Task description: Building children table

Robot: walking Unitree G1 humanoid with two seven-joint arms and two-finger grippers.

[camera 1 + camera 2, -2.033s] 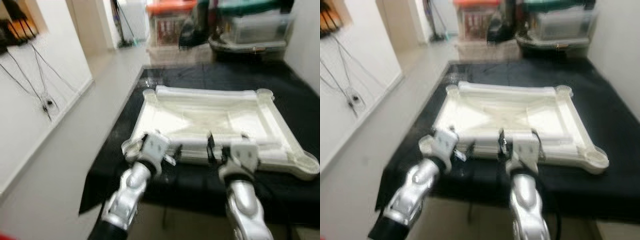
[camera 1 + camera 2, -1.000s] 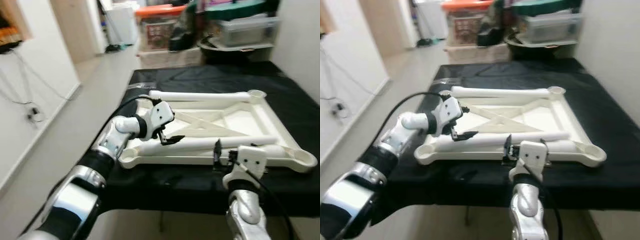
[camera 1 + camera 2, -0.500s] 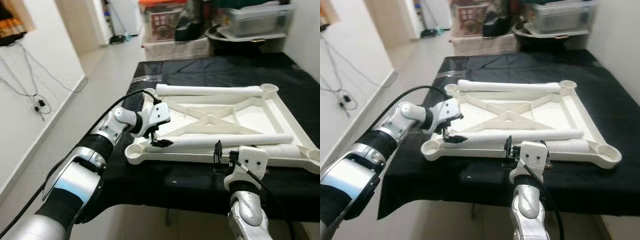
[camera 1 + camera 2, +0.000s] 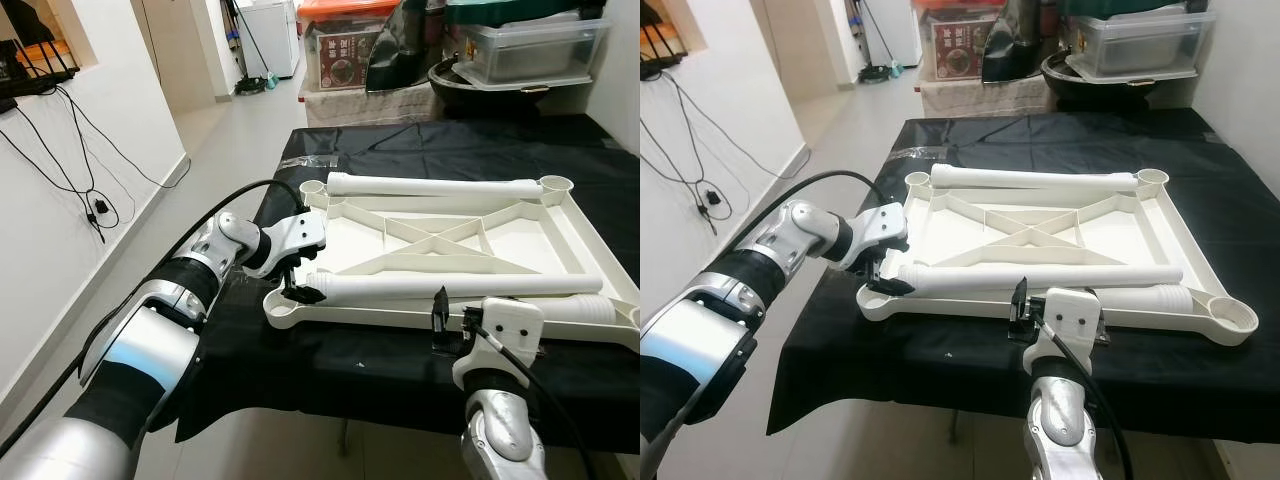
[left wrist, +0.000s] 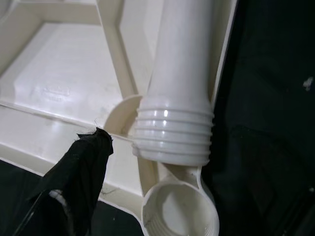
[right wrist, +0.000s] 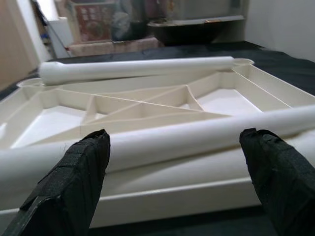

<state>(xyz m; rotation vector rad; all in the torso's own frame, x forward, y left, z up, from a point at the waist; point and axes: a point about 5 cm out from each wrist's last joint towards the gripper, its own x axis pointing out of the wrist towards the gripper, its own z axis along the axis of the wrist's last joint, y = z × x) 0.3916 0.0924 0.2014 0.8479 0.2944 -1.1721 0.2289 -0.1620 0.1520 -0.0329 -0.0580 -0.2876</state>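
An upturned tabletop lies on the black table. My left fingers hover by a leg near its threaded end, beside the corner socket. My right fingers hover spread. Next, I judge: stand the leg and screw it in.

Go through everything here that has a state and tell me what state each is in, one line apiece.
Tabletop: upside down on the black cloth, ribs facing up.
Near leg: lying across the tabletop, not screwed in, threaded end by the corner socket.
Far leg: lying along the far edge, loose.
Left claw: at the near leg's threaded end.
Right claw: open, short of the tabletop.
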